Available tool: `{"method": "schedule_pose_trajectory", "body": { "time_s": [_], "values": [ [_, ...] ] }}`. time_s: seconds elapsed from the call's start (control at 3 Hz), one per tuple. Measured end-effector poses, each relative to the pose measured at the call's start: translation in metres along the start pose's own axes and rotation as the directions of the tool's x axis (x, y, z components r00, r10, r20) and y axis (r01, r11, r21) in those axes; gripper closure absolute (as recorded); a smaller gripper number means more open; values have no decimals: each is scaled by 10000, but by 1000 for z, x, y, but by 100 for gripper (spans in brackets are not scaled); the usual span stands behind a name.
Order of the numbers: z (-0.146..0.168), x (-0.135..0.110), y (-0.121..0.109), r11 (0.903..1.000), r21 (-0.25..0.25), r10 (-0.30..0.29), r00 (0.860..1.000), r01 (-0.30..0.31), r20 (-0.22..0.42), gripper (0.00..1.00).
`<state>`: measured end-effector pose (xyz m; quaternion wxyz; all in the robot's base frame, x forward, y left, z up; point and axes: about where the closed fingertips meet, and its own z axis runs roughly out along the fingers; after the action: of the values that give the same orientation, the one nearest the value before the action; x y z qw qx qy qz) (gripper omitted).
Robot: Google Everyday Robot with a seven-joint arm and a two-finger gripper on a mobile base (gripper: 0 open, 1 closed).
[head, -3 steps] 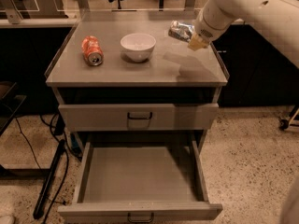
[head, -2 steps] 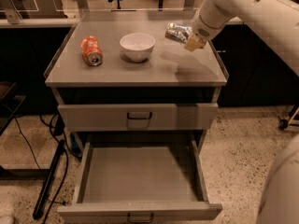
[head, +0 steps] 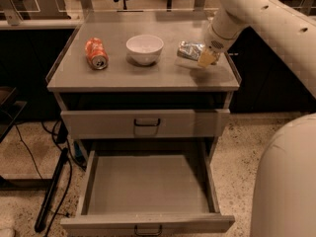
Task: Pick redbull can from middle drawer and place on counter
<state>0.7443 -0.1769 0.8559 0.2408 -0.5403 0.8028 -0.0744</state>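
The redbull can (head: 188,49) sits at the upper right of the frame, tipped on its side with its long axis running left to right, its shiny silver skin catching the light in crumpled-looking glints, with hardly any blue to be made out from here. The gripper (head: 201,55) pinches it at its right end, a tan finger pad (head: 208,58) pressed against the metal, and the pale arm (head: 256,9) sweeps in from the upper right corner. The can hangs low over the right part of the counter (head: 148,76), casting a soft shadow there; whether it touches the grey surface or sits just above it is hard to say. Left of it on the counter stands a white bowl (head: 144,48), and farther left an orange soda can (head: 96,53) lies on its side. Below, the upper drawer front (head: 98,123) is closed, and the middle drawer (head: 148,184) is pulled out in the lower centre, its flat grey floor bare
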Motion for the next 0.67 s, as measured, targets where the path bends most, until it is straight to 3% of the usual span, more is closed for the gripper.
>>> {"method": "schedule_pose_trajectory", "body": {
  "time_s": [0.67],
  "values": [
    [13,14,9,9973,-724,-143,9996,125,-241,100]
  ]
}}
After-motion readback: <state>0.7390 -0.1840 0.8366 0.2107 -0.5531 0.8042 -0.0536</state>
